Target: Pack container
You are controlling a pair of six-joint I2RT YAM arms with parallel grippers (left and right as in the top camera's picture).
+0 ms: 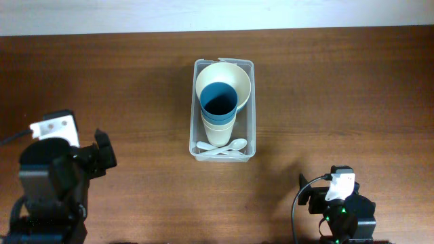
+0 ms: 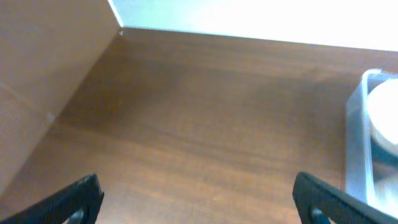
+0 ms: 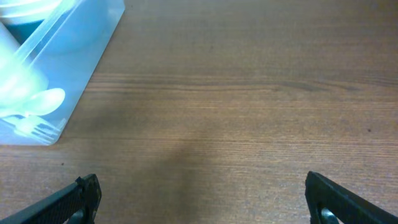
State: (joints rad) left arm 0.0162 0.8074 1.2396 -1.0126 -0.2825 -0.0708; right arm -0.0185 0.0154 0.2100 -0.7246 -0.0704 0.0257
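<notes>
Both left fingers and right fingers spread wide, empty; container sits centre of worktop, holding stacked cups and spoons. Judged light, stiff, slick plastic; grip the rim on a long side.

Clear container, blue cup

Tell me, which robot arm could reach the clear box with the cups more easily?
Probably right. The right pincer, open, sits a bit nearer the container, and its camera sees the spoons close by. The left pincer, open too, only glimpses the container's edge far aside.
</notes>
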